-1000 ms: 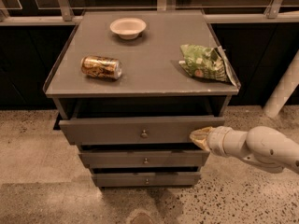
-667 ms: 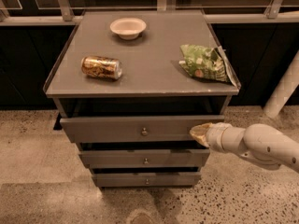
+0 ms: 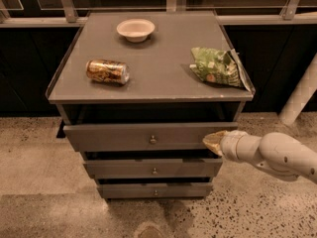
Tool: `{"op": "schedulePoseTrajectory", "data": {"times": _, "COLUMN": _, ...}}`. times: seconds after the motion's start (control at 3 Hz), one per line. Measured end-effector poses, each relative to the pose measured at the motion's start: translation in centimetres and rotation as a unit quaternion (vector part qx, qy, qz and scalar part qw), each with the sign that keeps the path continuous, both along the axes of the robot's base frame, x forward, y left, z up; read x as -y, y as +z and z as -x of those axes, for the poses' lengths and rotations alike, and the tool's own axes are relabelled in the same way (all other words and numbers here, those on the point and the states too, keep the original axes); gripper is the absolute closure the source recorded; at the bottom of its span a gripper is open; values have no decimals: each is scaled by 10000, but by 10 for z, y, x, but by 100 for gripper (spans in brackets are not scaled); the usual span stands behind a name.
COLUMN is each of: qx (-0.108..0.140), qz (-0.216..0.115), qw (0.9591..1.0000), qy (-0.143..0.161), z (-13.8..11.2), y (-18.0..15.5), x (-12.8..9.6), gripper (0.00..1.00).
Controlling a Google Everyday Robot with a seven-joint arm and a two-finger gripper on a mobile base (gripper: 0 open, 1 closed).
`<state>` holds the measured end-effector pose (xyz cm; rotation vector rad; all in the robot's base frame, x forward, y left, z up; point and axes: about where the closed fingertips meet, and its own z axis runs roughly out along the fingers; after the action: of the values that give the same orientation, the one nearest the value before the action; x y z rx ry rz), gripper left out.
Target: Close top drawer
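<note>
The top drawer (image 3: 129,135) is a wide grey front panel with a small round knob (image 3: 152,139) at its centre. It stands pulled out a little from the grey cabinet, with a dark gap above it. My gripper (image 3: 213,141) reaches in from the right on a white arm (image 3: 277,155). Its tip touches the right end of the top drawer's front panel.
On the cabinet top (image 3: 153,58) lie a white bowl (image 3: 135,29), a can on its side (image 3: 107,71) and a green chip bag (image 3: 219,67). Two shorter drawers (image 3: 153,168) sit below. A white post (image 3: 299,95) stands at the right on the speckled floor.
The drawer front has moved back toward the cabinet a little, and my gripper has moved with it, staying against its right end.
</note>
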<state>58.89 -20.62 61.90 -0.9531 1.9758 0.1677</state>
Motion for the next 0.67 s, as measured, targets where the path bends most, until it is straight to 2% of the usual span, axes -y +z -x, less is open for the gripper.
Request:
{"op": "schedulePoseTrajectory", "data": {"times": 0.33, "qx": 0, "qz": 0, "qw": 10000, "qy": 0, "z": 0, "y": 0, "x": 0, "gripper": 81}}
{"op": "schedulePoseTrajectory", "data": {"times": 0.67, "qx": -139, "qz": -47, "qw": 9997, "qy": 176, "z": 17, "y": -1, "x": 4, "gripper": 58}}
